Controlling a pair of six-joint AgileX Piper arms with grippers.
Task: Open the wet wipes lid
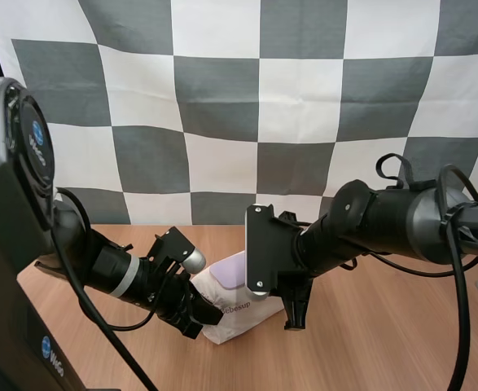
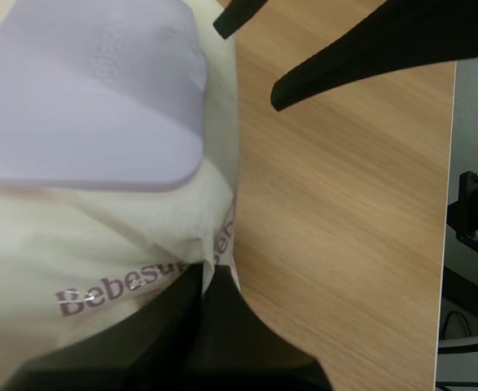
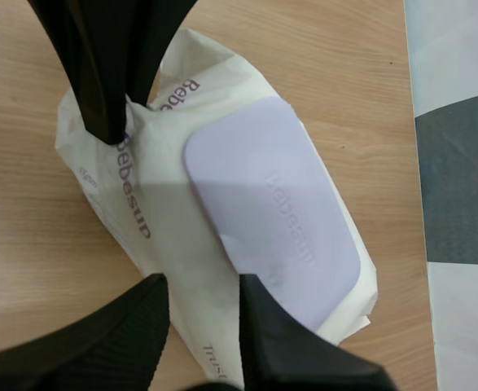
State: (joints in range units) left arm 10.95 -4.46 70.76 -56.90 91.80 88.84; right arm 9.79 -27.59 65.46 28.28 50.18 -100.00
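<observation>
Two grippers of mine meet at the pack of wet wipes (image 3: 149, 204), which lies on the wooden table (image 1: 385, 326) between them. My left gripper (image 2: 205, 273) has its fingers drawn close on the pack's cream wrapper by the printed brand name. It seems to pinch a fold there, though the tips hide the contact. My right gripper (image 3: 199, 287) stands with fingers apart, straddling the pack's edge just beside the lavender lid (image 3: 271, 208), which lies flat and closed.

Left fingers (image 2: 161, 346) pinched together, right fingers (image 3: 112, 346) apart
</observation>
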